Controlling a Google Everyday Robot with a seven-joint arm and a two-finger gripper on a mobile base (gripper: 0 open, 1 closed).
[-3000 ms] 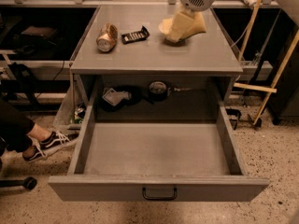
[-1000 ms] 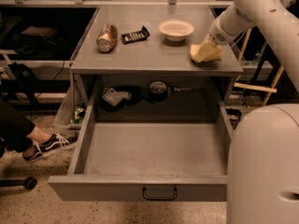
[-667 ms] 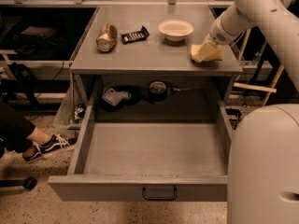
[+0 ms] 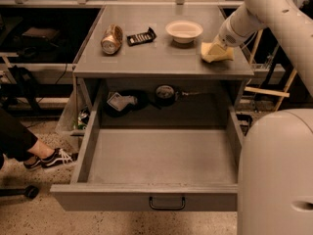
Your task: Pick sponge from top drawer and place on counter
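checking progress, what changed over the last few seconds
The gripper carried the sponge from over the back middle of the counter to its right edge, uncovering the bowl; for the last second it has stayed there. The can, black packet and open drawer have not moved.

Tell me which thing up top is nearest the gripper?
The yellow sponge, by the gripper at the counter's right edge; bowl, can and black packet lie farther left.

A single camera looks down and forward from above the open drawer [image 4: 161, 155], close in, taking in the whole counter [image 4: 161, 58]; the robot's body [image 4: 276, 175] crowds the lower right, the tool [image 4: 220, 45] at the counter's right edge.
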